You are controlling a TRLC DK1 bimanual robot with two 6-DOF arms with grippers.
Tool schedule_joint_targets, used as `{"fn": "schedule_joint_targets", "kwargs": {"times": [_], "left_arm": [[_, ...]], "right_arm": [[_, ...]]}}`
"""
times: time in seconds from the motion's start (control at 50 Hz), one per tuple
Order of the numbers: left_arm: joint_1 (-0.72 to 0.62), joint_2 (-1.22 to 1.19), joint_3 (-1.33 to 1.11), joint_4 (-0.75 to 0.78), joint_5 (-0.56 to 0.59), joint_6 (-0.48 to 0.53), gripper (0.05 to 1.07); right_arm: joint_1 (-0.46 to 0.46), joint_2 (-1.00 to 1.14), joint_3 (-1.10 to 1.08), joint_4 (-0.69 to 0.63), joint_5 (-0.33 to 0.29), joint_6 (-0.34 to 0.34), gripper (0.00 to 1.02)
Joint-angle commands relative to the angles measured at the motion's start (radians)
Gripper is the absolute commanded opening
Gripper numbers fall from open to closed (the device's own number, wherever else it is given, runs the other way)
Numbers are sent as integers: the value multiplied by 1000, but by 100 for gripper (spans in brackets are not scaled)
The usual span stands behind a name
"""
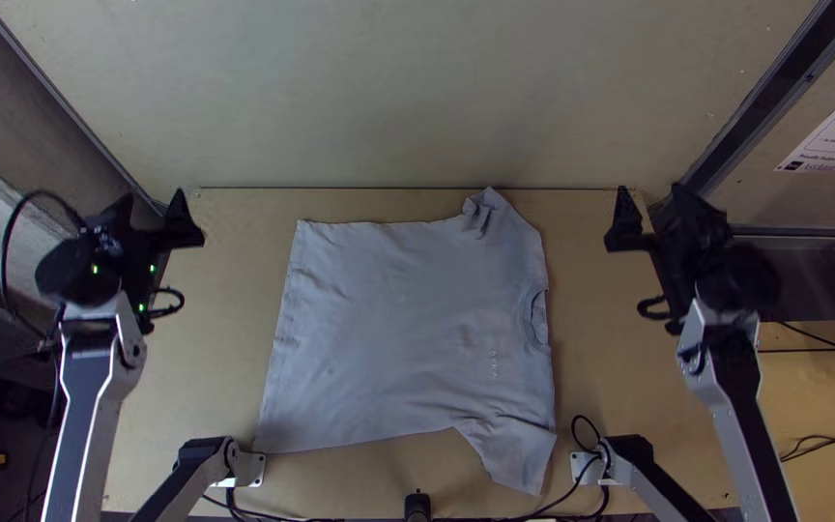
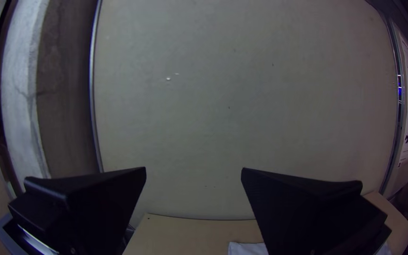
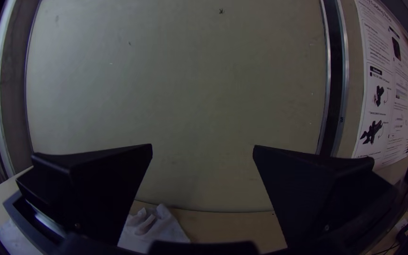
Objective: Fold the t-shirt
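Note left gripper (image 2: 193,168) and right gripper (image 3: 203,145) wide open, empty, flanking the spread t-shirt (image 1: 408,329), presumably for unobstructed folding access.

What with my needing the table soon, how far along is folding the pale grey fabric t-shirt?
Only laying-out looks done: the t-shirt lies spread, its far sleeve crumpled. Nothing is in hand: the black, wide-fingered left gripper and matching right gripper are open, away from the cloth. All folding seems left, sleeves and body alike.
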Motion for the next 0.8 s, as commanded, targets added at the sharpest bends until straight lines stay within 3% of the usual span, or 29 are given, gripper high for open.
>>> {"fn": "schedule_joint_targets", "kwargs": {"times": [0.0, 0.34, 0.64, 0.78], "left_arm": [[-12, 98, 115, -30, -7, -27, 102], [-67, 411, 423, -257, -8, -85, 102], [-98, 589, 569, -399, 12, -111, 102], [-106, 647, 581, -407, 13, -114, 101]], "right_arm": [[-14, 116, 118, -34, -3, -3, 98], [-20, 398, 422, -239, -1, 56, 98], [-19, 555, 543, -327, -3, 125, 98], [-23, 693, 690, -511, -3, 170, 98]]}}
